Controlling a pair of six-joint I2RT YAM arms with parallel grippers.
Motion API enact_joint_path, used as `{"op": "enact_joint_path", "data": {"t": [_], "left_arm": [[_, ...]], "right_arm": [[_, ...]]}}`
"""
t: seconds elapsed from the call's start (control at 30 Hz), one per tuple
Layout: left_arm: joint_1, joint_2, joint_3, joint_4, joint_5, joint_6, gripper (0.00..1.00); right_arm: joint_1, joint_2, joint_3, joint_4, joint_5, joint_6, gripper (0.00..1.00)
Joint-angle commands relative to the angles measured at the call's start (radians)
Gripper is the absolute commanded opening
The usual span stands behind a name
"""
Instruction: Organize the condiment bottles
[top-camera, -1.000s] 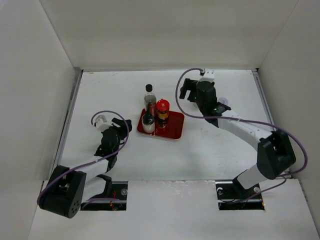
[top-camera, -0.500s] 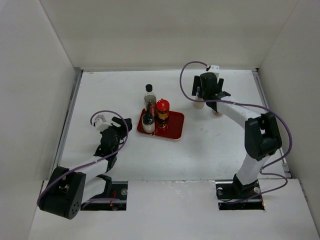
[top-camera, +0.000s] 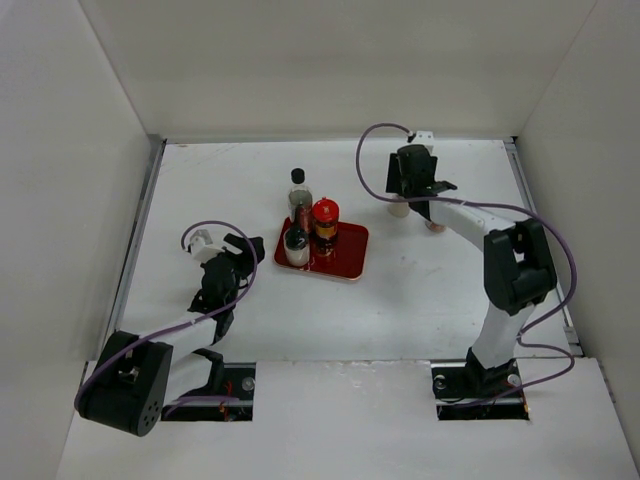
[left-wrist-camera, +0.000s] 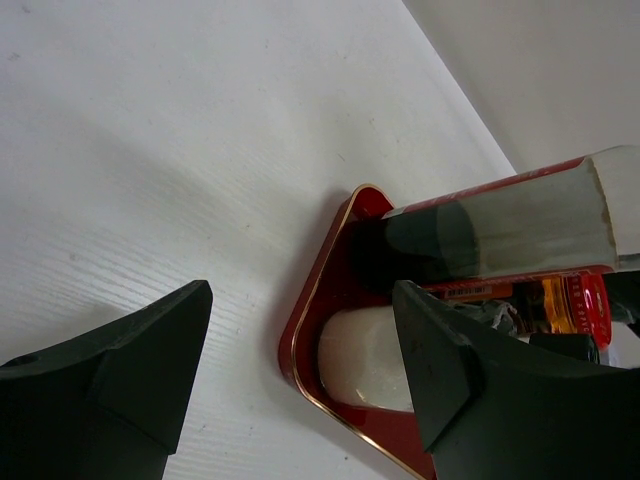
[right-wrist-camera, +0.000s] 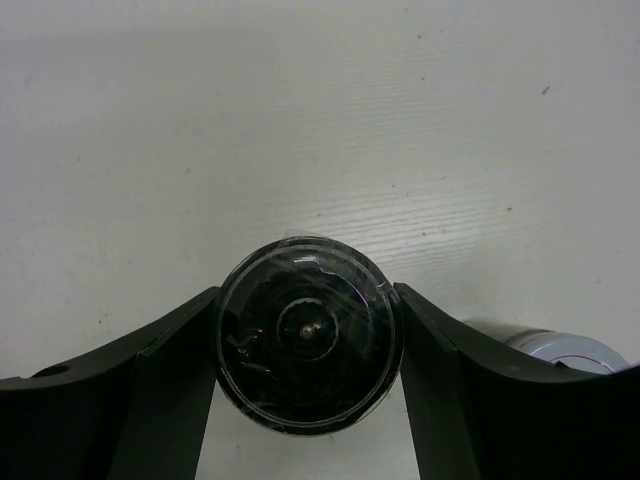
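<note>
Table; jar in pincer, top only

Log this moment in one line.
right fingers: closed on clear-lidded jar | left fingers: open, empty, near red tray | grey-capped jar: beside it, ungripped

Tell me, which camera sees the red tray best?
The top camera. It shows the whole tray, with bottles standing on it. The left wrist camera catches only one end of the tray, and the rest is cut off. The right wrist camera shows none of it.
</note>
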Motion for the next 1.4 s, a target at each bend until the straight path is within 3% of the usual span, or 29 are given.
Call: {"op": "enact_joint_path", "data": {"t": [0.0,0.27,0.47,0.7,1.17,1.37], "left_arm": [[0.005,-0.022,0.007,0.055,0.013,-0.002,0.72],[-0.004,-0.018,0.01,0.056,0.011,-0.002,0.72],[-0.006,-0.005,0.014,0.064,0.014,-0.003,0.72],[-0.007,-0.019,0.007,0.064,0.007,-0.002,0.72],[-0.006,-0.025,0.006,0.058,0.004,0.0,0.72],[-0.009,-0.019,0.007,0.061,0.005,0.0,0.71]], "right_arm": [[0.027,-0.129,-0.031,0.097,0.05,0.0,0.5],[0.232,-0.437,-0.294,0.137,0.076,0.052,0.51],[0.416,-0.517,-0.332,0.136,0.08,0.057,0.51],[0.562,-0.398,-0.323,0.364,0.085,0.058,0.51],[0.602,-0.192,-0.312,0.535,0.166,0.018,0.54],[0.617,-0.173,-0.317,0.521,0.154,0.024,0.77]]}}
